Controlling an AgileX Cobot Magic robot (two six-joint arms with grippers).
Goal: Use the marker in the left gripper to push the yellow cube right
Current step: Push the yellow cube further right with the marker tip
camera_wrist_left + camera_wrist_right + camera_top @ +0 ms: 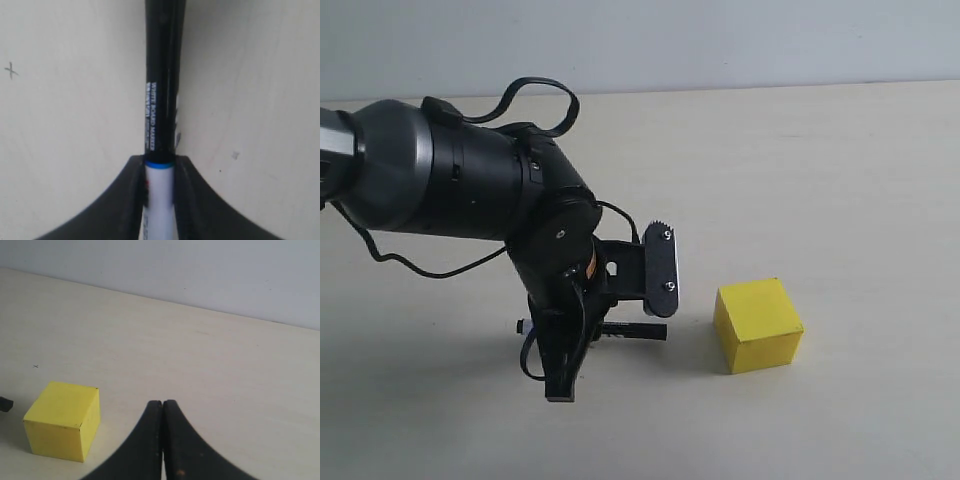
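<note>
The yellow cube (758, 325) rests on the pale table to the right of the left arm; the right wrist view also shows the cube (62, 420). My left gripper (570, 350) hangs low over the table, shut on the marker (638, 330). The marker lies roughly level, its black end pointing right at the cube with a small gap between them. In the left wrist view the left gripper (159, 160) clamps the white barrel, and the marker (162, 100) runs on past the fingertips as a black cap. My right gripper (162, 402) is shut on nothing, well above the table and away from the cube; the exterior view does not show it.
The table's far edge (720, 88) meets a grey wall. A small pencilled cross (11, 70) marks the tabletop near the marker, and the same kind of cross (35, 366) shows beyond the cube. Black cables (535, 95) loop over the left arm.
</note>
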